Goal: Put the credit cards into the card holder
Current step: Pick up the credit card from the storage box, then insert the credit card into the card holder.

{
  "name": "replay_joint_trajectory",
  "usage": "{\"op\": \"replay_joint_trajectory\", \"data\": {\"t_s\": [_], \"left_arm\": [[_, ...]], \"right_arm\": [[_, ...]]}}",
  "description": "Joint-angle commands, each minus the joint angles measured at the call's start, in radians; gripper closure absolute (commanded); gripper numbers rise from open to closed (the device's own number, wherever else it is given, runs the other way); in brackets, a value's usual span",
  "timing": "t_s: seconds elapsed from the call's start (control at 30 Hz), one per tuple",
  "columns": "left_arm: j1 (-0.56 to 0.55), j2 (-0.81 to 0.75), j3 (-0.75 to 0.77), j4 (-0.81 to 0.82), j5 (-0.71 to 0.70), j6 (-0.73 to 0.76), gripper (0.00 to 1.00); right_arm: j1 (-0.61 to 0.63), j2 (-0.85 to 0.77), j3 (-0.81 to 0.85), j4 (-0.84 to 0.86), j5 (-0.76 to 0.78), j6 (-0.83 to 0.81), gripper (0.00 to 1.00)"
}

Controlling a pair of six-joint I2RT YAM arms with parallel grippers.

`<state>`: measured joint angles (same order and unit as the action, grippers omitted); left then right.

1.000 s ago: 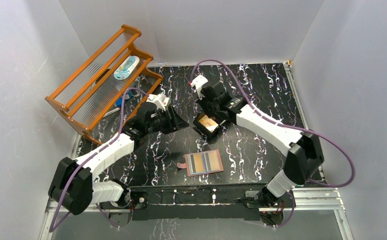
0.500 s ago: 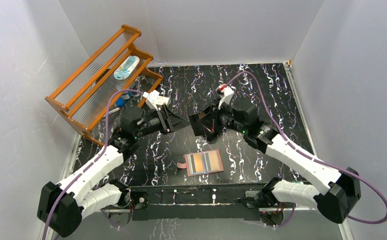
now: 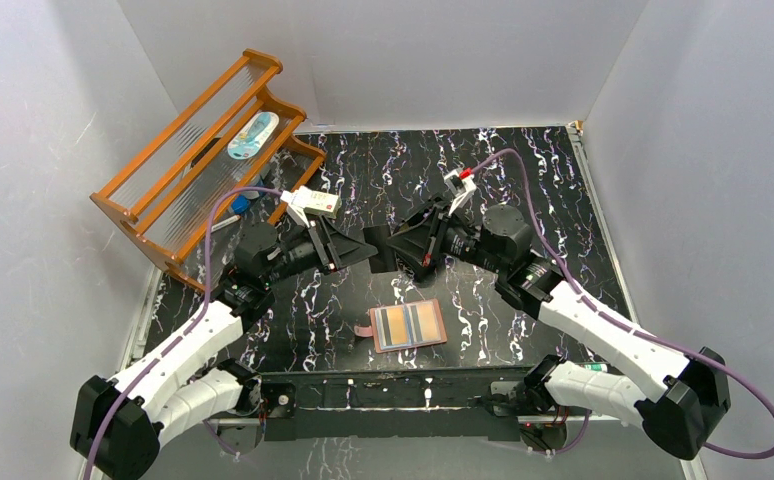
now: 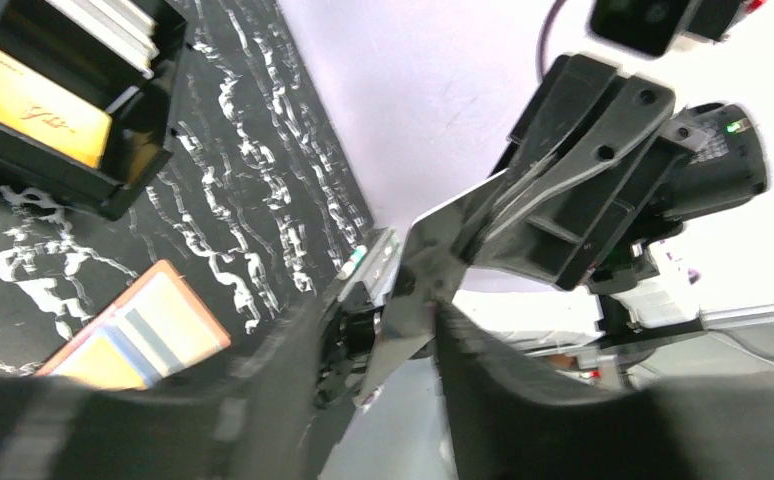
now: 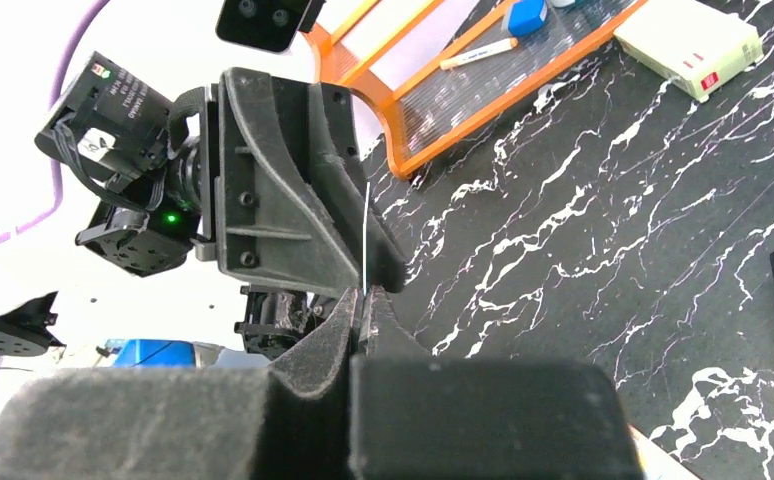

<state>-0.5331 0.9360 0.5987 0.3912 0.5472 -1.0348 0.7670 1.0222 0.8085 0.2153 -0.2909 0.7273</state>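
Note:
My right gripper is shut on a thin silver-grey credit card, seen edge-on and held in the air above the table. My left gripper faces it tip to tip. Its fingers stand apart on either side of the card, so it is open. The salmon-brown card holder lies open on the table below, near the front edge, with gold and grey cards in its sleeves. A gold card and white cards sit in a black slotted tray.
An orange wooden rack stands at the back left, holding a pen and a blue object. A white-and-red small box lies on the marbled black table beside the rack. White walls enclose the table.
My right gripper left the black tray with the card and swung left. My left gripper rose near the middle. Their tips now meet above the table's middle.

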Motion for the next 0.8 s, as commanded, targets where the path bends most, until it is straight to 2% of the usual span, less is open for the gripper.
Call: {"op": "replay_joint_trajectory", "data": {"t_s": [0.0,0.03,0.1,0.2,0.27,0.37,0.63,0.77], "left_arm": [[0.002,-0.018,-0.006,0.059,0.037,-0.041,0.92],[0.004,-0.016,-0.003,0.039,0.036,-0.040,1.00],[0.003,-0.011,0.002,-0.018,0.017,-0.020,1.00],[0.002,0.007,0.005,-0.119,-0.011,0.020,1.00],[0.003,0.026,0.006,-0.172,-0.028,0.038,1.00],[-0.002,0.069,-0.026,-0.170,-0.039,0.030,1.00],[-0.111,0.224,-0.075,-0.059,-0.127,-0.018,1.00],[-0.155,0.296,-0.121,0.036,-0.145,-0.062,1.00]], "right_arm": [[-0.003,-0.001,-0.012,0.073,-0.005,0.036,0.99],[-0.003,-0.001,-0.012,0.054,0.008,0.033,0.97],[-0.002,-0.003,-0.006,-0.008,0.040,0.024,0.87],[-0.002,-0.022,-0.002,-0.130,0.103,-0.002,0.65],[-0.002,-0.053,-0.017,-0.212,0.156,-0.026,0.58],[-0.002,-0.105,-0.057,-0.327,0.244,-0.054,0.49],[-0.002,-0.114,-0.146,-0.541,0.384,-0.066,0.46],[-0.003,-0.086,-0.185,-0.549,0.397,-0.070,0.46]]}}
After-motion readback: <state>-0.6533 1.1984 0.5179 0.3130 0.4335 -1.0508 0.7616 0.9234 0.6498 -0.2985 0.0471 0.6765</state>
